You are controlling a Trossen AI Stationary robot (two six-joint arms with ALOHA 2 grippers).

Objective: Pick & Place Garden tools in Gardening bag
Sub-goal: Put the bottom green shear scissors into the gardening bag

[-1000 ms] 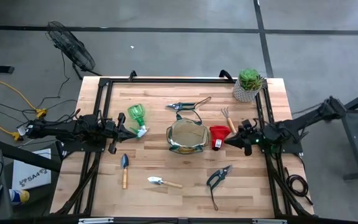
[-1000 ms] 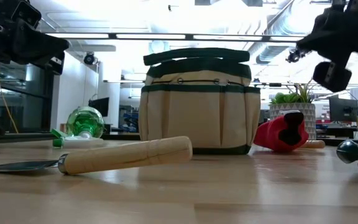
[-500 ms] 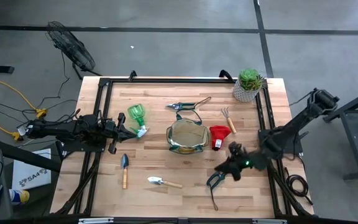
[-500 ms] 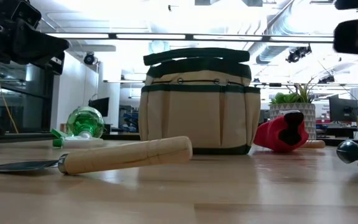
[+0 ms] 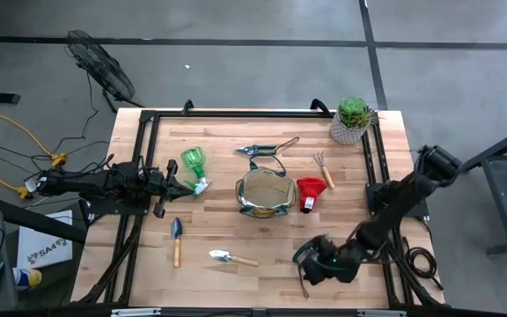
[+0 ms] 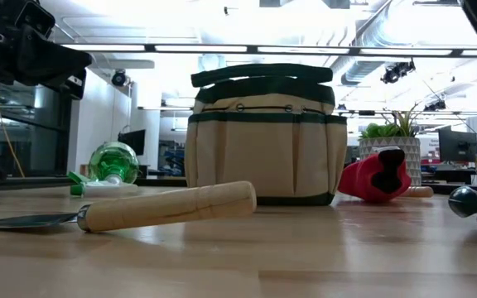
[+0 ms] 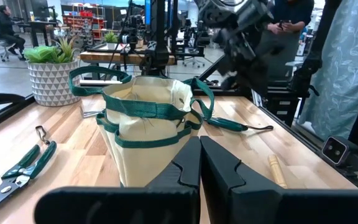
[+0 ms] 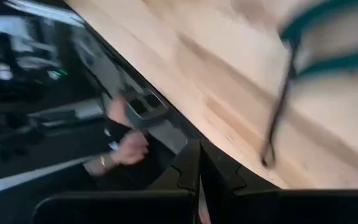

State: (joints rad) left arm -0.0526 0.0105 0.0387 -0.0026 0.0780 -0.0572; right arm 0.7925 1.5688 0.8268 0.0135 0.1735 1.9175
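Your right gripper (image 5: 311, 267) hangs over the near right part of the wooden table (image 5: 236, 282), its fingers pressed together and holding nothing. The teal-handled pruners (image 5: 301, 253) lie right beside it, partly hidden under the arm. In the right wrist view the fingers (image 8: 191, 171) meet tip to tip, and past them you see a teal-handled tool with a trailing cord (image 8: 278, 106) on the planks.

Your left gripper (image 5: 186, 187) waits at the far left side, also fully closed and empty, with the green spray bottle (image 5: 194, 164) just beside its tip. Ahead of its fingers (image 7: 197, 165) stands the gardening bag (image 7: 151, 121), open at the top, green handles flopped over the rim.

From the right gripper, the bag (image 5: 265, 192) sits toward the table's middle, with the red item (image 5: 310, 192) just to its right, touching the bag's side. A steel trowel (image 5: 232, 258) lies near the front edge, level with the right gripper. A dark-bladed trowel (image 5: 176, 239), shears (image 5: 267, 148), a small hand rake (image 5: 322, 167) and a potted succulent (image 5: 351, 119) lie farther off. Nothing looks bagged yet.

The risk, as I judge it: with the fingers closed, lowering onto the pruners would push or spin them rather than grasp them, possibly toward the table edge. The cord could also snag a finger.
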